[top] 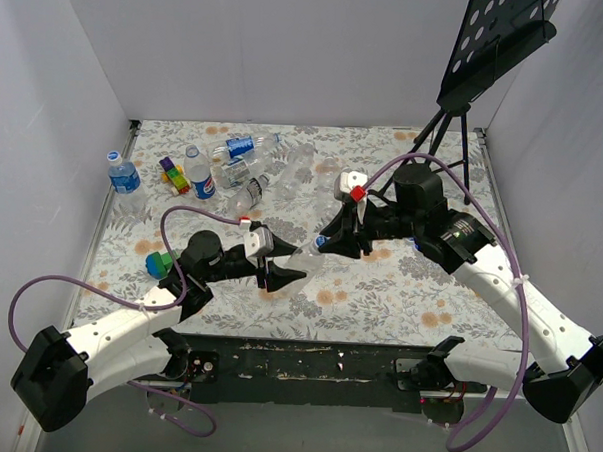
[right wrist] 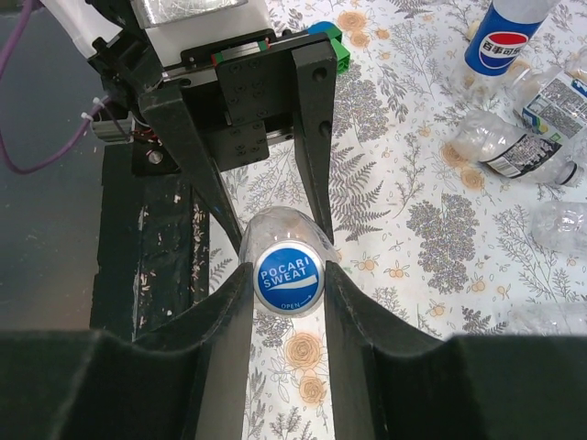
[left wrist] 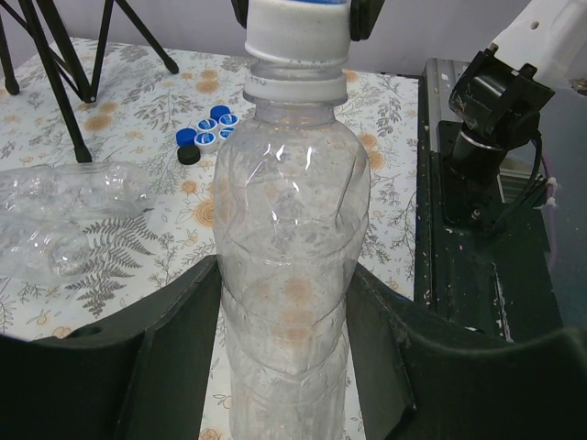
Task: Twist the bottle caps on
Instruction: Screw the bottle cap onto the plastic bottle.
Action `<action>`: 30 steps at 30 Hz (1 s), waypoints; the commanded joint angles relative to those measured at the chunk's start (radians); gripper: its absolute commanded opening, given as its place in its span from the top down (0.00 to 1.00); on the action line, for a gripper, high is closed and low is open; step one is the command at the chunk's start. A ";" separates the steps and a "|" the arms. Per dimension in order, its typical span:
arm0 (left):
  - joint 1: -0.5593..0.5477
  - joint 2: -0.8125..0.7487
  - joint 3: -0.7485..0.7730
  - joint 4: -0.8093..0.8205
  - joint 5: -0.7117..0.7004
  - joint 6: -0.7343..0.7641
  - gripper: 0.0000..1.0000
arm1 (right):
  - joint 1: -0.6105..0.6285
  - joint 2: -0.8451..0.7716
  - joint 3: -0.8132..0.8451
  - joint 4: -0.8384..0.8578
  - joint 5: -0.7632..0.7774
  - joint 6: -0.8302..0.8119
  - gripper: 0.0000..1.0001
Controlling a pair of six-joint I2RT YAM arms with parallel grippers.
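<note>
1. The left gripper (left wrist: 286, 312) is clamped on the lower body of a clear bottle (left wrist: 292, 211). It holds the bottle off the desk (top: 379, 289), between the two arms, with the neck pointing toward the right arm.
2. The bottle looks empty, so it is probably very light. Its wall is thin and creased, and a hard squeeze would likely dent it. The smooth plastic may also spin in the grip once twisting begins. The low waist, where it is held now, seems the best place to hold it, firmly enough to resist the turning but not enough to crush it.
3. The blue-topped cap (right wrist: 288, 278) sits on the bottle's neck. Whether its threads have caught cannot be told. It is small, stiff and hard, so it should be taken by its side wall, square to the neck, or it may tilt and cross-thread.
4. The right gripper (right wrist: 286, 286) has closed around that cap, and both fingers appear to touch its sides.
</note>
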 commanded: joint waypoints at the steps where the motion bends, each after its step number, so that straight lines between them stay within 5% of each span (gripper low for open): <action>1: 0.007 -0.019 0.017 0.015 -0.038 0.015 0.52 | -0.001 -0.023 -0.006 0.088 0.028 0.102 0.84; 11: 0.005 -0.026 0.014 -0.004 -0.169 0.041 0.52 | 0.001 -0.066 -0.072 0.198 0.095 0.266 0.98; 30: 0.007 -0.042 -0.008 0.031 -0.259 0.039 0.54 | 0.016 -0.115 -0.163 0.341 0.295 0.487 0.99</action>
